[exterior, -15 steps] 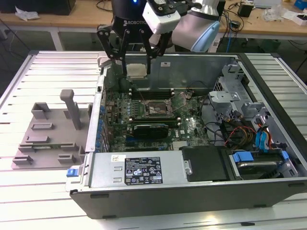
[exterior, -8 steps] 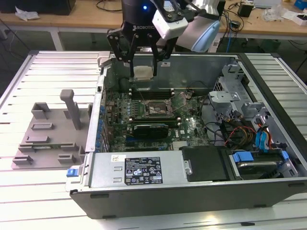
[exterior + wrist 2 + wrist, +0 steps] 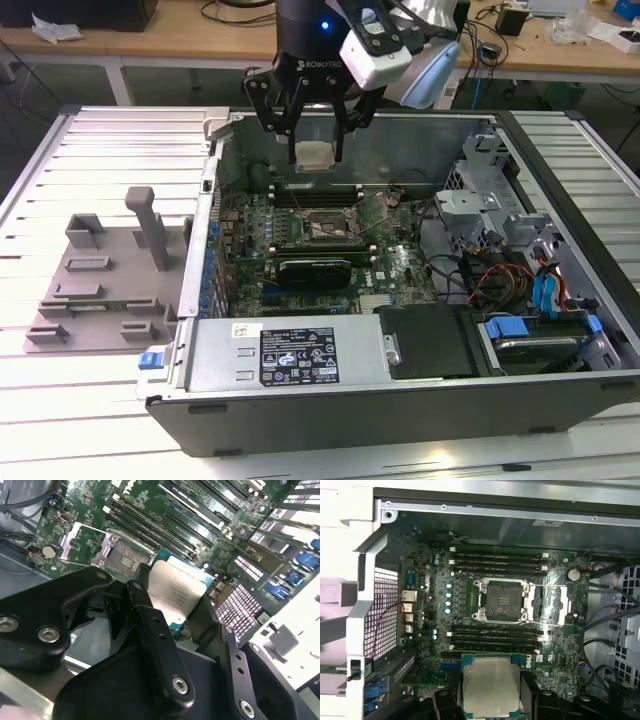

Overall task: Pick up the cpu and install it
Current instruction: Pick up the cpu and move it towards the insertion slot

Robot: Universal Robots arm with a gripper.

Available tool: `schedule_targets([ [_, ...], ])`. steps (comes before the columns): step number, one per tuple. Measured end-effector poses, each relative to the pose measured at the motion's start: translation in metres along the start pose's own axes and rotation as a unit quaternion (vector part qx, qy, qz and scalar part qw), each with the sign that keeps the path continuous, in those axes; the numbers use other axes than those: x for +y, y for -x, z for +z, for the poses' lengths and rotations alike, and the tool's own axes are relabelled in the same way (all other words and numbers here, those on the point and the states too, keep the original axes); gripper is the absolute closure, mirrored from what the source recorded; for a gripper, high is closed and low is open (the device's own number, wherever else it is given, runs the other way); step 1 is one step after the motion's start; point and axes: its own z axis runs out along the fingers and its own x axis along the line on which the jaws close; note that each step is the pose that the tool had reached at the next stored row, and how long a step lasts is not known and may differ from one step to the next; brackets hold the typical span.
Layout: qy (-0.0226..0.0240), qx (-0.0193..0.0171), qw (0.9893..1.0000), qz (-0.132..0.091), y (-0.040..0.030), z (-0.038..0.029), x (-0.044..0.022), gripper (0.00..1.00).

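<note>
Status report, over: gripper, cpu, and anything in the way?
Copy: gripper shut on cpu. Held above motherboard, not yet in socket. Socket open, nothing seen blocking it.

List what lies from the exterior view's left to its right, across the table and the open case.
grey tray → cpu held in the gripper → metal drive cage → blue cables

Black, silver-screwed tool (image 3: pixel 316 150); white camera housing (image 3: pixel 383 50)
</note>
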Motion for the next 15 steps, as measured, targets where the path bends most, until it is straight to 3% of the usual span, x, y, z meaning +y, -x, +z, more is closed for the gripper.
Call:
schedule_targets([
  [10,0.0,0.0011,1.0,0.0,0.0188,0.0117,0.0028,0.45],
  [15,0.0001,0.0014,1.0,0.0,0.0236,0.026,0.0071,0.45],
])
